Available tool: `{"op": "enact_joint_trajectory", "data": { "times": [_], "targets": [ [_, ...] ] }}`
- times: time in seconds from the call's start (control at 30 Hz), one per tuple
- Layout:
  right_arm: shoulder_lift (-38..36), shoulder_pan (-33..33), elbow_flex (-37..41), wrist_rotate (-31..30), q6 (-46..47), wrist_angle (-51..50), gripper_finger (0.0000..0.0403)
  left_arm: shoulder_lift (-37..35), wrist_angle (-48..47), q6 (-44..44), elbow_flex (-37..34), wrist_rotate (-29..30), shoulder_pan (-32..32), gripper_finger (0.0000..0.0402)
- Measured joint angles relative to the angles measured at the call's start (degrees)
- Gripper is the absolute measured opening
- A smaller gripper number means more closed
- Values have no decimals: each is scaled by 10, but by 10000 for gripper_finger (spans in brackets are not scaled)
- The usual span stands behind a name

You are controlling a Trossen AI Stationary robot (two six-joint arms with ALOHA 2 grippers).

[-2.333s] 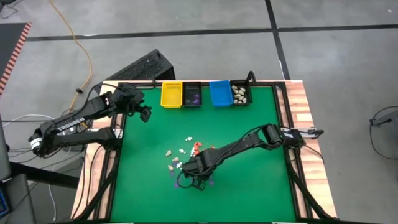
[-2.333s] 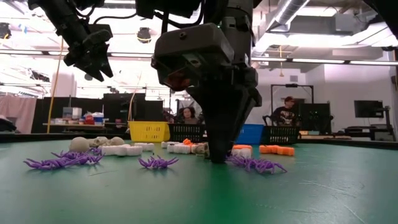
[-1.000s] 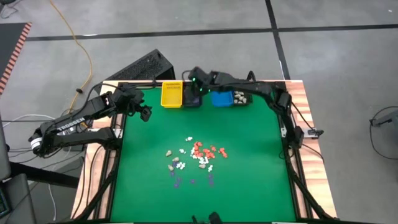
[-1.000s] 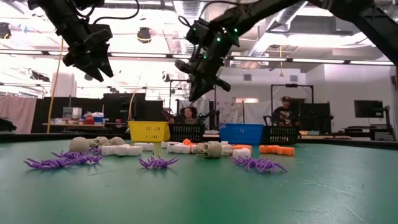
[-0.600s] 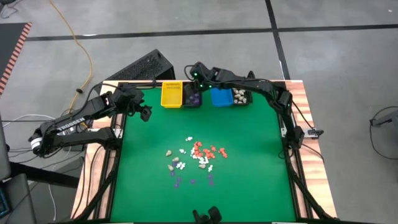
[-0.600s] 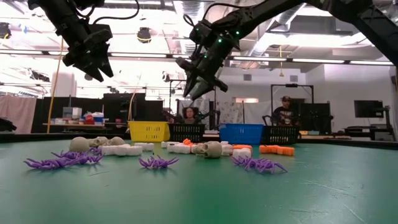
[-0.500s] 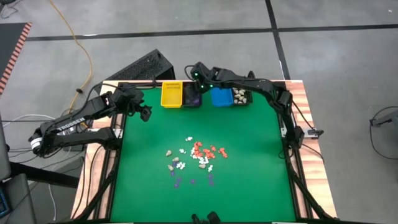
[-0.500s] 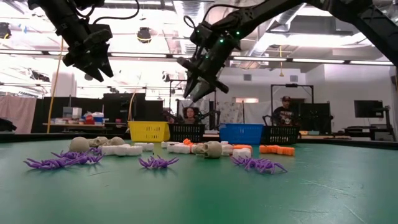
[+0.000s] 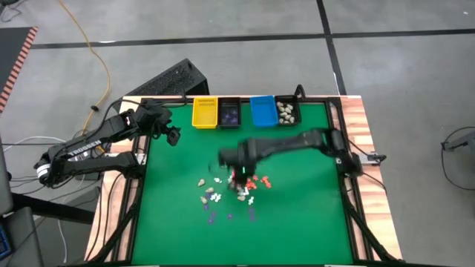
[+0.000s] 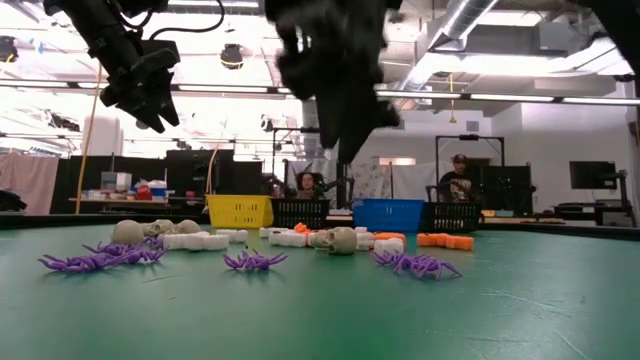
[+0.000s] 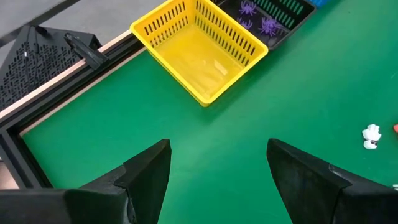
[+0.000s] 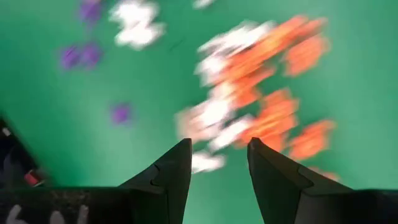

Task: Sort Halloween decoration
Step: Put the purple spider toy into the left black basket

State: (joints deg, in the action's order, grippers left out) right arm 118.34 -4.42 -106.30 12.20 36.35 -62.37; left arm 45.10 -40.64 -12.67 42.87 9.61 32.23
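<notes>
A: How many bins?
B: Four at the far edge: yellow bin [image 9: 204,113], black bin [image 9: 228,113] with purple pieces, blue bin [image 9: 263,111], a second black one [image 9: 287,113] with cream pieces.

A: And the decorations [image 9: 231,191]?
B: Scattered mid-table; too small to count.

A: The arms?
B: Right gripper [image 9: 236,160] reaches over the pile, fingers [image 12: 165,177] apart, empty. Left gripper [image 9: 169,133] waits raised near the yellow bin, spread, empty.

A: Anything only the low view shows?
B: Two people [image 10: 460,185] behind the table.

Yellow bin [image 9: 204,113] beside seemingly black bin [image 9: 229,113]

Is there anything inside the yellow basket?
No, the yellow basket is empty in the left wrist view, showing only its bare floor.
</notes>
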Motion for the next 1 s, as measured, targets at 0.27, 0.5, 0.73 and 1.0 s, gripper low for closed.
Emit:
{"op": "enact_joint_trajectory", "data": {
  "times": [0.27,0.5,0.73,1.0],
  "targets": [
    [0,-130,22,-69,248,0,188,0,1,0,0,-4,0,256],
    [0,-147,86,-85,344,44,246,0,2,10,0,-16,0,256],
    [1,-148,132,-91,356,91,264,0,0,11,0,-19,0,256],
    [1,-164,159,-91,367,142,265,0,-8,10,0,-18,0,256]
  ]
}}
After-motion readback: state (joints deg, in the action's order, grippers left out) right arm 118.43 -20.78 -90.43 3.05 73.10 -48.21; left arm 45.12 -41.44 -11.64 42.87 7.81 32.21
